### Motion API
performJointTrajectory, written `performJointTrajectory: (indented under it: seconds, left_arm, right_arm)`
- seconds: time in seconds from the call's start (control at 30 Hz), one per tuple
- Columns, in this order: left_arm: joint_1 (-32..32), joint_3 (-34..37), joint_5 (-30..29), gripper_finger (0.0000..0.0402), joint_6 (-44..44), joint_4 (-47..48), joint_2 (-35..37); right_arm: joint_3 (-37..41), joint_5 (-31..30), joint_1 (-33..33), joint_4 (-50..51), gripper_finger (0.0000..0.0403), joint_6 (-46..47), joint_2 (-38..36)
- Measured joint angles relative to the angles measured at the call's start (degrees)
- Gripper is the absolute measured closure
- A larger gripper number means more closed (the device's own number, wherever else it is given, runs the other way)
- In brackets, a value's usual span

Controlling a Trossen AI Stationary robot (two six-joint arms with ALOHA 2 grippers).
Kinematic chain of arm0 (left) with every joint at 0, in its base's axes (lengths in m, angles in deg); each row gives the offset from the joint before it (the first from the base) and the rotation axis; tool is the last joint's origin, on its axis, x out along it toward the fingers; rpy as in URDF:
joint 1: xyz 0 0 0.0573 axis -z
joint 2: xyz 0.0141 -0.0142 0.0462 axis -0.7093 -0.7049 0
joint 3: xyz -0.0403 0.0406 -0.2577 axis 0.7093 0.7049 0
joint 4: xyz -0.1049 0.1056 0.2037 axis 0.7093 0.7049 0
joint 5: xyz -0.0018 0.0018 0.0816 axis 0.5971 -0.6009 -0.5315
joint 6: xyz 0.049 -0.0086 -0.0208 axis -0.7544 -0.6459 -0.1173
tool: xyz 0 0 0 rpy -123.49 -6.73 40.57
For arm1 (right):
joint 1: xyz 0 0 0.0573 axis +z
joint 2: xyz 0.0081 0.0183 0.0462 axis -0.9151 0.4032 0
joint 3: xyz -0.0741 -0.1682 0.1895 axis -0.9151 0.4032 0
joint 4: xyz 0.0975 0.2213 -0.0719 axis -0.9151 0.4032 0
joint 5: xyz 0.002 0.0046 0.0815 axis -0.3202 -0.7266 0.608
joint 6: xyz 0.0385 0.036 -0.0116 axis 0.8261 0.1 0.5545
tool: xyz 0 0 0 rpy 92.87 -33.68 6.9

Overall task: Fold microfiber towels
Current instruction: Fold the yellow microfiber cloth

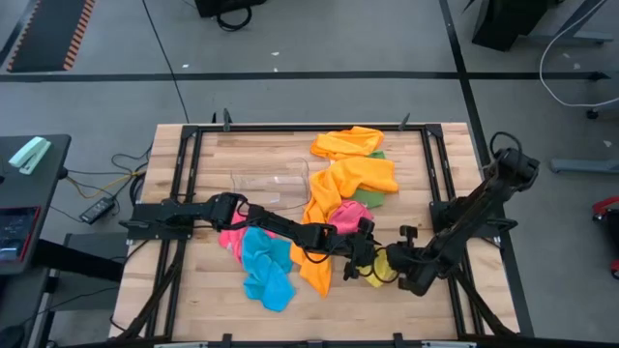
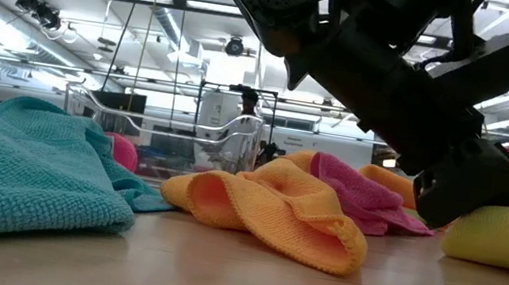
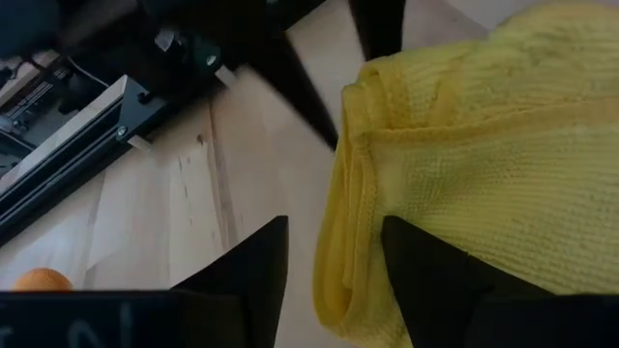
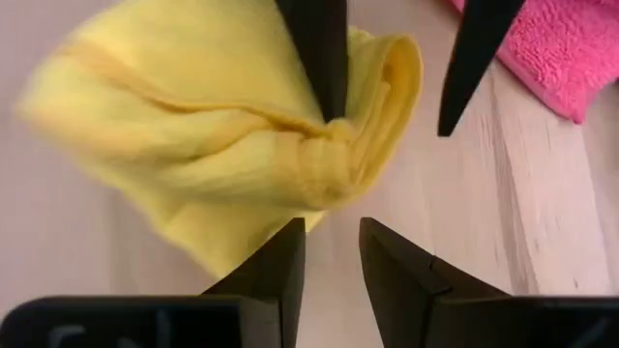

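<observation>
A yellow towel (image 1: 379, 275) lies bunched on the table at the near right, between my two grippers. My left gripper (image 3: 336, 224) reaches it from the left and is open, with the towel's hemmed edge (image 3: 338, 271) between its fingers. My right gripper (image 4: 331, 224) hovers just right of the towel, pointing steeply down. Its fingers are a narrow gap apart with only table showing between them. A long orange towel (image 1: 334, 208), a pink towel (image 1: 353, 211) and a blue towel (image 1: 266, 266) lie loose on the wood. My left gripper has one fingertip (image 4: 329, 106) on the yellow towel's bunched fold (image 4: 324, 159), coming from the table's left and slanting down. The other finger (image 4: 464, 77) stands free over bare wood. The towel rests on the table.
A clear plastic bin (image 1: 271, 184) stands behind the left arm. A second orange towel (image 1: 348, 143) lies over a green one (image 1: 377, 153) at the far edge, and another pink cloth (image 1: 230, 240) lies under the left arm. Black frame rails (image 1: 440, 174) run along both sides.
</observation>
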Motion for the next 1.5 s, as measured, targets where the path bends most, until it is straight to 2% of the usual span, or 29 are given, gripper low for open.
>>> performJointTrajectory:
  seconds: [0.1, 0.27, 0.47, 0.57, 0.7, 0.9, 1.13, 1.33, 1.5]
  left_arm:
    - [0.1, 0.0, 0.0, 0.0224, 1.1, 0.1, 0.0]
    - [0.3, 0.0, 0.0, 0.0228, 2.3, 0.2, 0.0]
    - [1.1, 0.1, 0.0, 0.0228, 2.1, -0.3, 0.3]
    - [1.3, 0.1, 0.0, 0.0230, 2.2, -0.5, 0.5]
    - [1.3, 0.1, 0.0, 0.0235, 2.3, -0.5, 0.6]
    - [1.7, 0.1, 0.0, 0.0247, 2.3, -0.1, 0.7]
    - [2.9, 0.1, -1.8, 0.0263, 1.6, 2.1, 2.6]
    - [3.9, 0.0, -2.7, 0.0269, 1.9, 6.5, 5.1]
    - [5.4, 0.0, -1.1, 0.0265, 6.2, 10.6, 6.8]
  right_arm:
    - [-0.7, -1.7, 3.9, -1.7, 0.0293, -2.3, -3.4]
    - [0.5, -13.0, 11.4, -9.5, 0.0293, -5.5, -7.8]
    - [3.1, -18.7, 12.8, -21.2, 0.0293, -11.4, -5.8]
    - [3.2, -19.0, 11.6, -26.7, 0.0293, -16.2, -3.7]
    - [3.2, -17.5, 9.4, -27.5, 0.0293, -17.3, -1.5]
    - [3.2, -13.1, 7.6, -26.1, 0.0293, -14.3, 0.3]
    - [3.2, -12.8, 7.7, -20.9, 0.0293, -7.3, 0.3]
    - [3.2, -10.8, 7.7, -20.3, 0.0293, -4.8, 0.3]
    - [3.3, -10.4, 7.7, -18.3, 0.0293, -2.7, 0.3]
